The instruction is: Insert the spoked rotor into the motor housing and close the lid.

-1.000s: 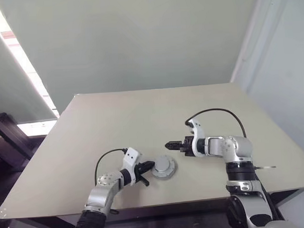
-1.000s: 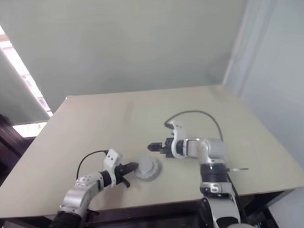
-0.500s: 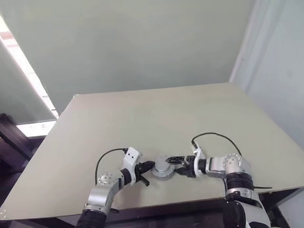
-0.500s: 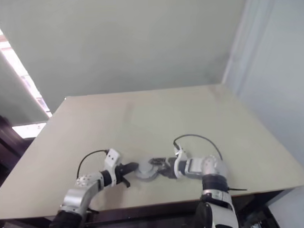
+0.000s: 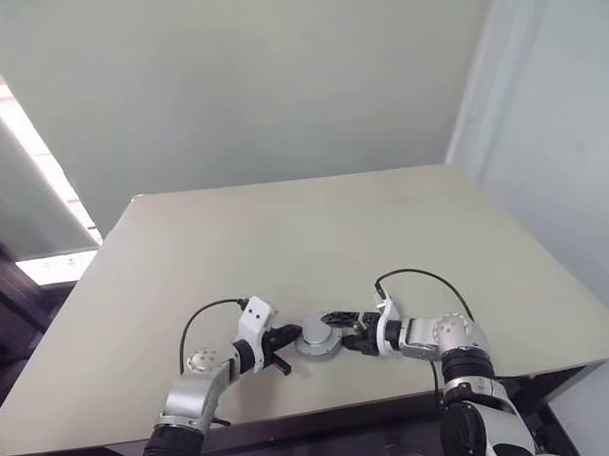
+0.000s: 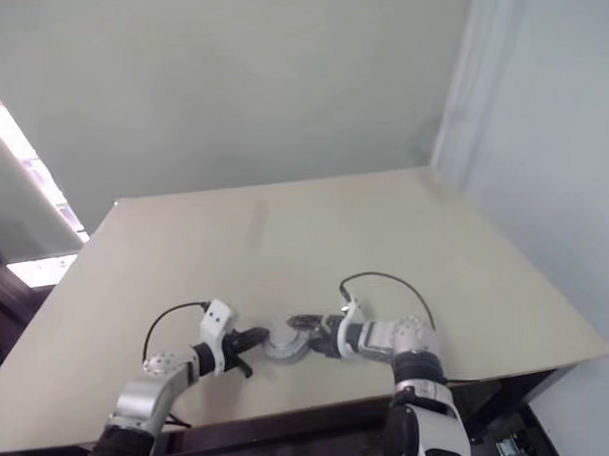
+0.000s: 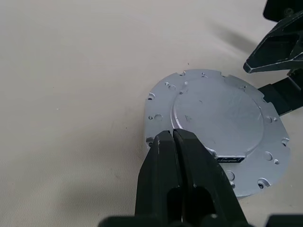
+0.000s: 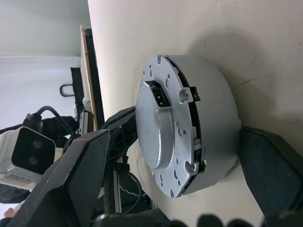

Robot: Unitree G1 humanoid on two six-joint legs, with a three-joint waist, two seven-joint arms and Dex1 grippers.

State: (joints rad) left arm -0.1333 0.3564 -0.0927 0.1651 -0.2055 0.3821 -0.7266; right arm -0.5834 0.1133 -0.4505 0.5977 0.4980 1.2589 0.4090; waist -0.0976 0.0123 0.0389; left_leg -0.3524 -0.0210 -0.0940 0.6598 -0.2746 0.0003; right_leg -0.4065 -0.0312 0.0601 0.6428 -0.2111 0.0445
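Looking down from the head cameras, a round silver motor housing (image 5: pixel 315 337) sits on the beige tabletop (image 5: pixel 305 238) near its front edge, about 6 o'clock of the surface. The left gripper (image 5: pixel 282 348) comes in from the housing's 9 o'clock side, its tip just beside the rim; the right gripper (image 5: pixel 340 330) reaches in from 3 o'clock, with one dark finger over the housing's far edge. From here the housing is a small pale disc and its details cannot be read.

The left wrist view adds the top face: a flat silver plate (image 7: pixel 218 130) with a raised round centre, small holes around the border and a dark slot at the near edge. The left gripper's two black fingers (image 7: pixel 163 165) are pressed together, holding nothing, their tip at the plate's rim. The other gripper's dark fingers show at the far side.

The right wrist view gives the side: the housing is a thick drum lying flat, plate uppermost, with a seam under the plate. The right gripper's fingers (image 8: pixel 80 165) stand wide, one on each side of the drum; contact cannot be told.
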